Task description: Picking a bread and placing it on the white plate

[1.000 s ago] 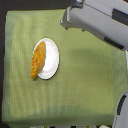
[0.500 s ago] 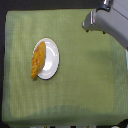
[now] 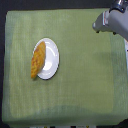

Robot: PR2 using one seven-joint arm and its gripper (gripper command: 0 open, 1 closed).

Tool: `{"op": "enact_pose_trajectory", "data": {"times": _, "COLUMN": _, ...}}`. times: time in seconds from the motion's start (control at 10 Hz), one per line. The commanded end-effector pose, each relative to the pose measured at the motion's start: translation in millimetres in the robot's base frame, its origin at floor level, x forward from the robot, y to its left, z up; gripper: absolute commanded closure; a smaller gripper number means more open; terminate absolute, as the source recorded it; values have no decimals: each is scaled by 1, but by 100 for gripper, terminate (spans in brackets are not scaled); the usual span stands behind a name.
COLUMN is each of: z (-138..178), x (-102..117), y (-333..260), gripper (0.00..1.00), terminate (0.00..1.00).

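Bread [image 3: 37,60] lies on the plate [image 3: 51,63], along the side toward the exterior view's left, its long axis running roughly top to bottom. Its lower tip and part of its outer edge hang over the rim onto the green cloth [image 3: 80,95] that covers the table. The rest of the plate, toward the exterior view's right, is bare.

The arm [image 3: 111,21] is up in the top corner on the exterior view's right, well apart from plate and bread. Only its grey body shows there; the claw itself cannot be made out, so whether it is wide or narrow I cannot tell. Nothing appears to be carried.

Judged from how things lie, the placing looks done, with the loaf resting where the task wants it. The risks left are small but real. The bread sits off-centre and overhangs the rim, so a knock to the plate or a tug on the cloth could tip it off onto the table. The cloth looks soft and loose, and the plate could slide on it if anything drags across. If the arm came back over the table low, it could catch the plate's edge or sweep the loaf away. An attempt to re-centre the bread would also risk pushing the light plate sideways rather than moving the loaf.
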Motion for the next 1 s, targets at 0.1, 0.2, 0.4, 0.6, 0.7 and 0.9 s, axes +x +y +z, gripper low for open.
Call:
{"op": "enact_pose_trajectory", "data": {"times": 0.1, "z": 3, "x": -10, "y": -5, "gripper": 0, "terminate": 0}}
{"op": "enact_pose_trajectory", "data": {"times": 0.2, "z": 2, "x": -10, "y": -6, "gripper": 0, "terminate": 0}}
{"op": "enact_pose_trajectory", "data": {"times": 0.4, "z": 3, "x": -6, "y": 5, "gripper": 0, "terminate": 0}}
{"op": "enact_pose_trajectory", "data": {"times": 0.6, "z": 3, "x": -7, "y": 6, "gripper": 0, "terminate": 0}}
{"op": "enact_pose_trajectory", "data": {"times": 0.7, "z": 1, "x": -6, "y": 5, "gripper": 0, "terminate": 0}}
{"op": "enact_pose_trajectory", "data": {"times": 0.9, "z": -3, "x": -6, "y": 11, "gripper": 0, "terminate": 0}}
